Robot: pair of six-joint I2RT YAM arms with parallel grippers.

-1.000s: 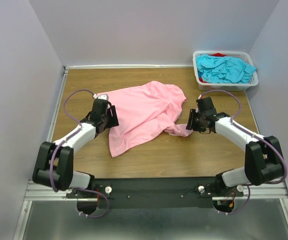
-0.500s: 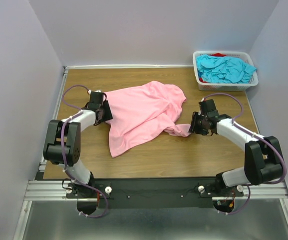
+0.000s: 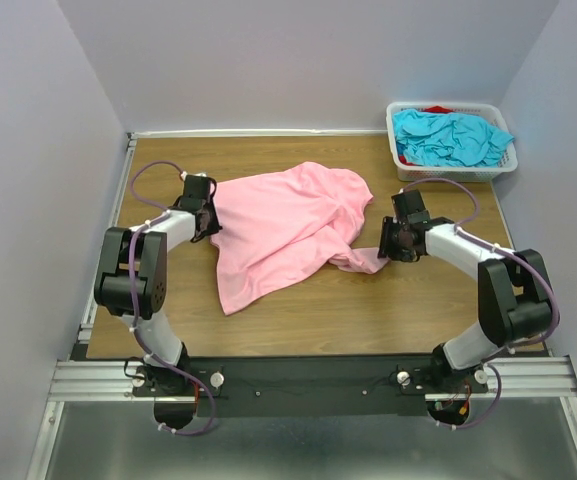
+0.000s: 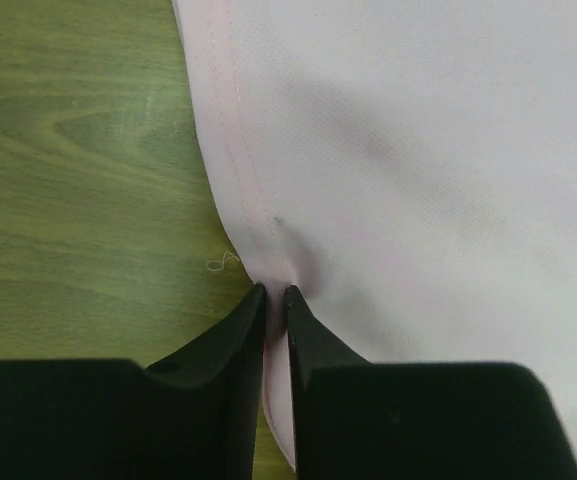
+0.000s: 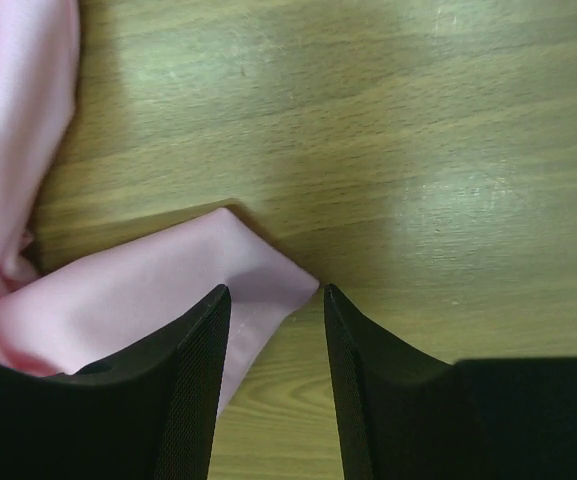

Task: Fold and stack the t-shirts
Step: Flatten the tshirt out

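Hem of the shirt point(image 4: 418, 150) is newly pinched in the left gripper point(image 4: 275, 290). Right gripper point(image 5: 276, 290), parted, has a corner between its fingers; spreading seems next.

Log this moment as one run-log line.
left fingers: shut on pink shirt hem | right fingers: open around shirt corner | blue shirts: in basket | pink shirt: rumpled, not yet folded

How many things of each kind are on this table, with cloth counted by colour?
pink t-shirt: 1
turquoise cloth heap: 1
red cloth bit: 1
white basket: 1
grippers: 2, left gripper and right gripper
Total: 6
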